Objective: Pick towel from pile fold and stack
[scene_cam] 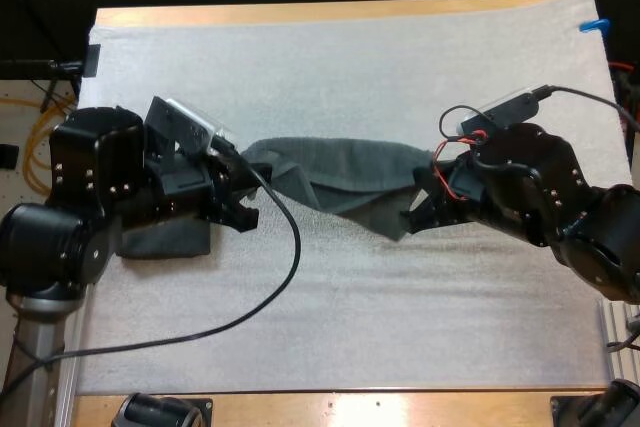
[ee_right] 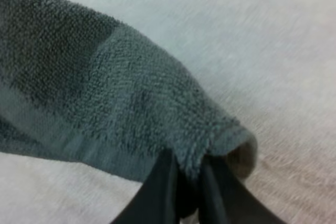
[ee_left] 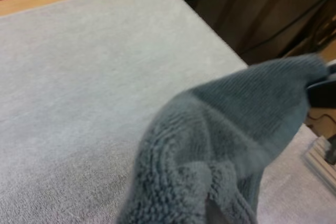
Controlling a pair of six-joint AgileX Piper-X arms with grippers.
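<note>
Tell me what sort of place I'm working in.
Probably a robotics lab bench: a wooden table under a white mat, a grey towel as the work piece, loose yellow cables beside the table.

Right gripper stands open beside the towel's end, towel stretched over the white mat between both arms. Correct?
Not quite. The right gripper is shut on the towel, its fingers pressing the end from both sides, as the right wrist view shows. The towel does stretch over the white mat between both arms.
</note>
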